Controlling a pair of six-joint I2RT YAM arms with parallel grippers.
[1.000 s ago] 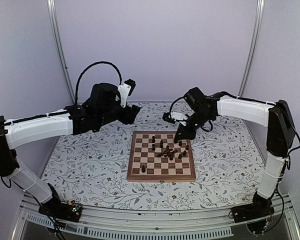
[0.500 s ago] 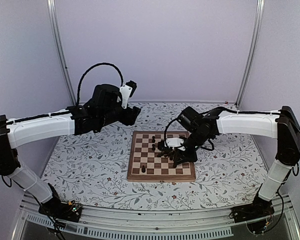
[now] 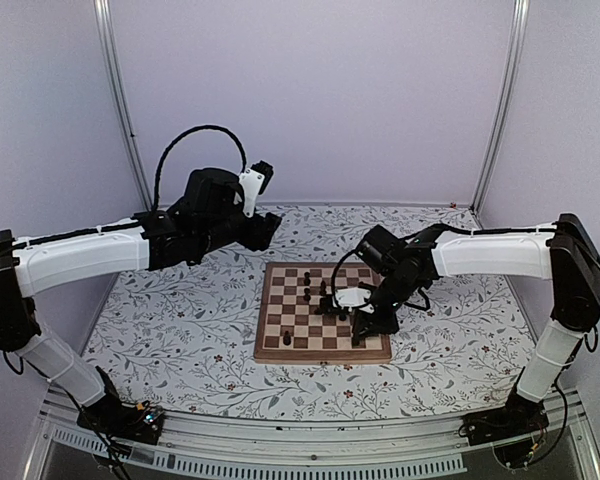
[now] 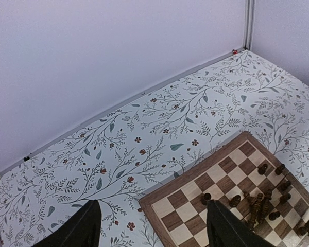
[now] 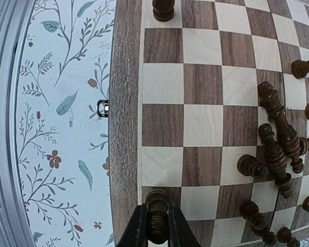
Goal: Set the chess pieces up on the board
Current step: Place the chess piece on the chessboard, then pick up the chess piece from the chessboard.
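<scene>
Right gripper [image 5: 157,229], pinching a pawn [image 5: 157,203], has reached the board [image 5: 126,103] near row, ready to set it down; left gripper [image 4: 150,226] is wide open.

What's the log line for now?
right gripper: shut on piece, at board edge | left gripper: open, empty | other pieces: some toppled mid-board

The board [image 5: 185,123] is matt, grained wood in tan and brown. The pieces [image 5: 281,126] are dark turned wood with a slight sheen. The table [image 4: 144,128] wears a smooth printed floral cover. The rail [image 3: 122,100] looks like dull grey metal.
</scene>
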